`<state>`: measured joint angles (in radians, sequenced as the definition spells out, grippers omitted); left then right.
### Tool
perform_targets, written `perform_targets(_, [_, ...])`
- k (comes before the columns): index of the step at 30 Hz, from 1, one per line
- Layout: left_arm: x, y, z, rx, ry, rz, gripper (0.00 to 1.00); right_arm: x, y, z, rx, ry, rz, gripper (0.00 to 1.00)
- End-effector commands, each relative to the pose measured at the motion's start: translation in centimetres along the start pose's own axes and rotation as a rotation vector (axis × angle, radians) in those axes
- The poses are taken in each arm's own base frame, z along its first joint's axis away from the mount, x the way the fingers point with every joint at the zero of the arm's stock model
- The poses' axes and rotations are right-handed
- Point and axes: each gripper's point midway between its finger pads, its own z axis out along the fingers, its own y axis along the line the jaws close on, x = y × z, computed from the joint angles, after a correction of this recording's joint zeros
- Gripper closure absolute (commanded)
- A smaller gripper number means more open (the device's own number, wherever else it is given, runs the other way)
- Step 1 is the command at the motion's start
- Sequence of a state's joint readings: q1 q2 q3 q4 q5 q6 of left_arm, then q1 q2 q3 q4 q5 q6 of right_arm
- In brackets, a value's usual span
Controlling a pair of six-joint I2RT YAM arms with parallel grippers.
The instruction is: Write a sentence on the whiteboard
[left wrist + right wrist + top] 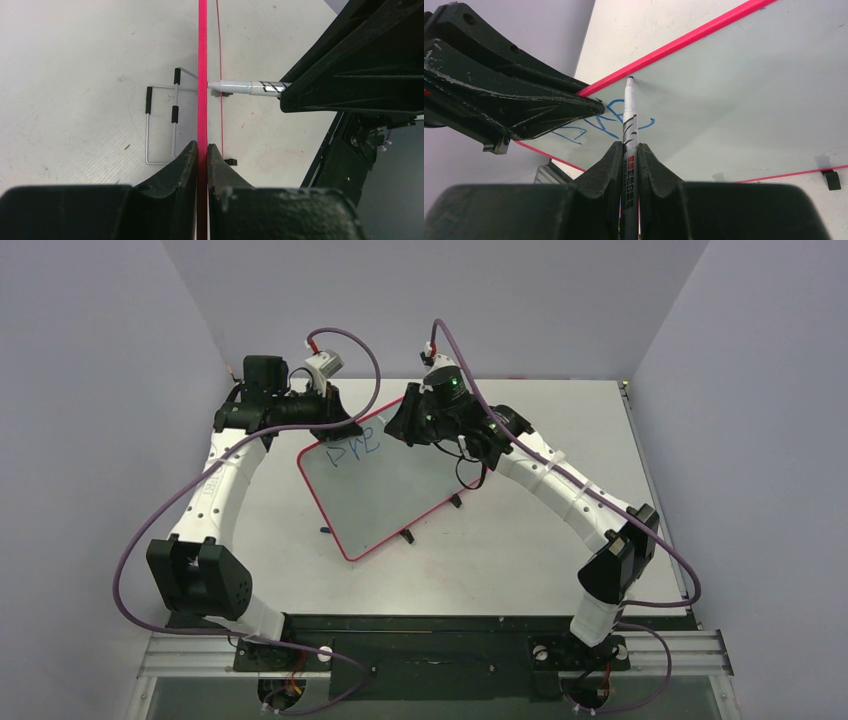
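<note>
Overhead, two close wrist views; common whiteboard (385, 495)

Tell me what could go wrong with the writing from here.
1. The marker has its tip close beside the red rim of the whiteboard, so a stroke that way would likely run off the board.
2. The left gripper pinches only that thin rim. Marker pressure from the right gripper could swivel the board and warp the blue letters.

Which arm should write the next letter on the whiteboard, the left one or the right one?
The right. The right gripper is shut on the marker, whose tip is at the whiteboard near the blue letters. The left gripper is shut on the board's red rim and has no pen.
</note>
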<state>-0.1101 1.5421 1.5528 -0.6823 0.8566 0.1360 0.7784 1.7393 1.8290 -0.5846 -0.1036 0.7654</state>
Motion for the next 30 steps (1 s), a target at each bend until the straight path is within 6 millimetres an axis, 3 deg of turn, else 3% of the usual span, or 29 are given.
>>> perform_targets(1, [-4.7, -2.3, -1.8, 0.031, -0.148, 0.204, 1.0, -0.6, 1.1, 0.4, -0.031, -0.01, 0.003, 1.0])
perform_targets(21, [-4.9, -2.3, -1.9, 0.014, -0.159, 0.211, 1.0, 2.5, 0.7, 0.7, -0.014, 0.052, -0.024, 1.0])
perform_targets(26, [-4.9, -2.2, -2.0, 0.009, -0.162, 0.214, 1.0, 3.7, -0.2, 0.6, 0.012, 0.071, -0.029, 1.0])
perform_targets(30, [-4.9, -2.3, -2.0, 0.01, -0.163, 0.213, 1.0, 3.5, -1.0, 0.3, 0.037, 0.056, -0.027, 1.0])
